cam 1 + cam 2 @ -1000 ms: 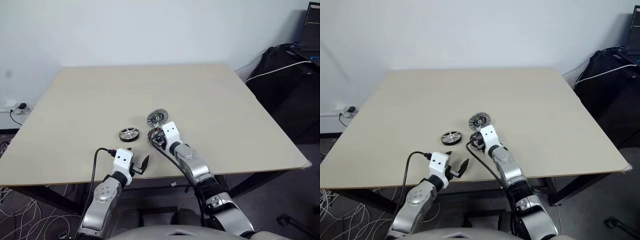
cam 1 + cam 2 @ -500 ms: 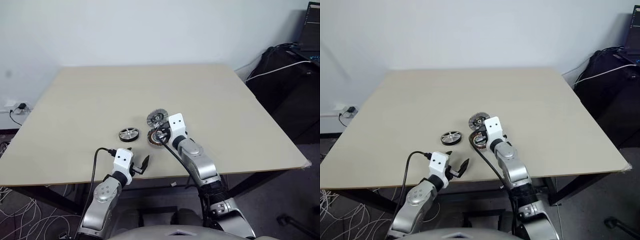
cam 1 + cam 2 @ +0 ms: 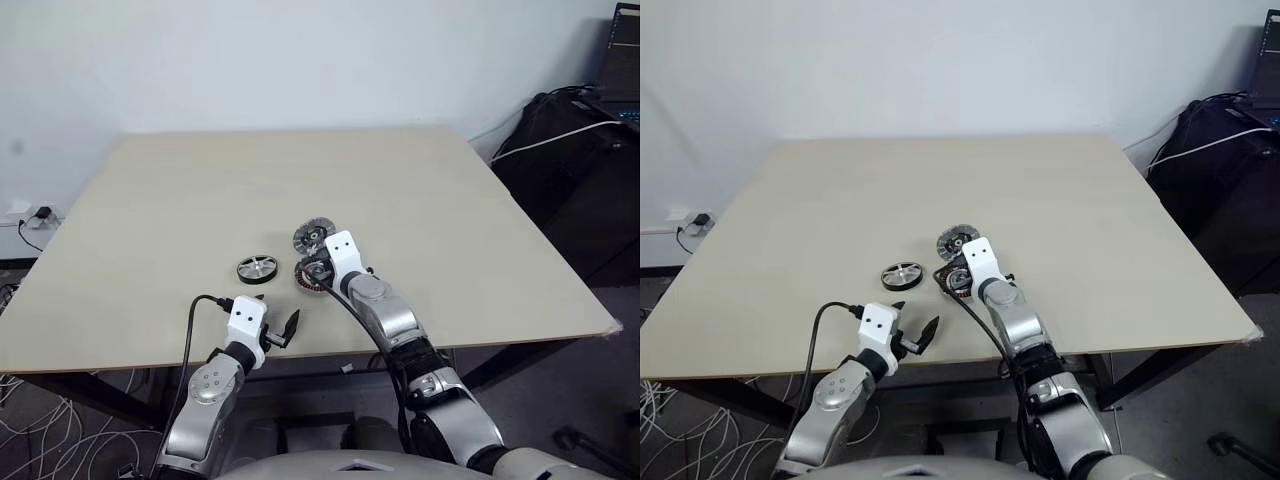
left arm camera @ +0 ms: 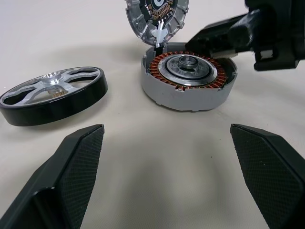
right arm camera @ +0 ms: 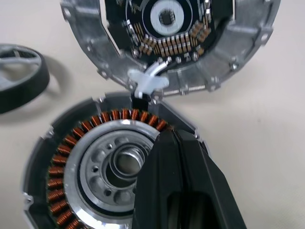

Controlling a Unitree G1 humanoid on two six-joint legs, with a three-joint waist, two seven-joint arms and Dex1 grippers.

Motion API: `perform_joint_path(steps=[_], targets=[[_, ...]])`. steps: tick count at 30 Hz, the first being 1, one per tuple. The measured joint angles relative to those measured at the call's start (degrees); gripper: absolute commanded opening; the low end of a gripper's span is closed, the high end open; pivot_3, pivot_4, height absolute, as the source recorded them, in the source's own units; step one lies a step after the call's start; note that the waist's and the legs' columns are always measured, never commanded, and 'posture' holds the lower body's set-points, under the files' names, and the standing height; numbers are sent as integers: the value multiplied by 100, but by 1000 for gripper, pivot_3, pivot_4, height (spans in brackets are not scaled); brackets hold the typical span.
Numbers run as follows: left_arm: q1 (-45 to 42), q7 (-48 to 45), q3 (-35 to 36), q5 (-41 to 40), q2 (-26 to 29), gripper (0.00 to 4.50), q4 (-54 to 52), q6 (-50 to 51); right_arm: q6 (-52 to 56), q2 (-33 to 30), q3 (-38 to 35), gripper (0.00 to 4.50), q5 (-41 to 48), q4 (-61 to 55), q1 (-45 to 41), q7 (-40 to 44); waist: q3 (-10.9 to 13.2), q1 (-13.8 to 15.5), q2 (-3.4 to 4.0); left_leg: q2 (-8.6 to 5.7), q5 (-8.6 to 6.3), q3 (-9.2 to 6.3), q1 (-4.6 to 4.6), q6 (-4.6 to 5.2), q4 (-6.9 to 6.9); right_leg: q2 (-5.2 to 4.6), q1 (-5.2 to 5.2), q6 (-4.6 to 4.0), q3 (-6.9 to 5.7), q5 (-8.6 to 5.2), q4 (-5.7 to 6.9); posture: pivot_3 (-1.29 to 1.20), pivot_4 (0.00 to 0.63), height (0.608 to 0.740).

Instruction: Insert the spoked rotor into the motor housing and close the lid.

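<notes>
The spoked rotor point(image 3: 257, 268), black-rimmed with silver spokes, lies flat on the table, left of the motor housing point(image 3: 309, 277). The housing point(image 4: 188, 78) shows its ring of copper windings. The lid point(image 3: 312, 237) stands tilted open behind it, joined by a white clip point(image 5: 145, 82). My right gripper point(image 5: 169, 136) is shut, its tip resting over the housing's rim by the windings, with nothing seen between the fingers. My left gripper point(image 4: 167, 176) hangs open near the table's front edge, facing the rotor point(image 4: 52, 93) and the housing, touching neither.
The beige table point(image 3: 450, 220) has wide bare room behind and beside the parts. Its front edge point(image 3: 480, 343) lies close to my arms. Black bags and a white cable point(image 3: 580, 150) sit off the table's right side.
My right gripper's fingers have closed and its wrist has shifted slightly over the housing, which now shows more. The left arm, the rotor and the lid have not moved.
</notes>
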Motion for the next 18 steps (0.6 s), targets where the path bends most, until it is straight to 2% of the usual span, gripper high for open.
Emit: perform_joint_path(steps=[18], targets=[[46,52,2,1,-4,4500,-10,0,-26,-93,147,14,-146,-63,50,343,-2,-42,0,2,0,0,14,0,0,8,9,5,1,3,4,0,0,740]])
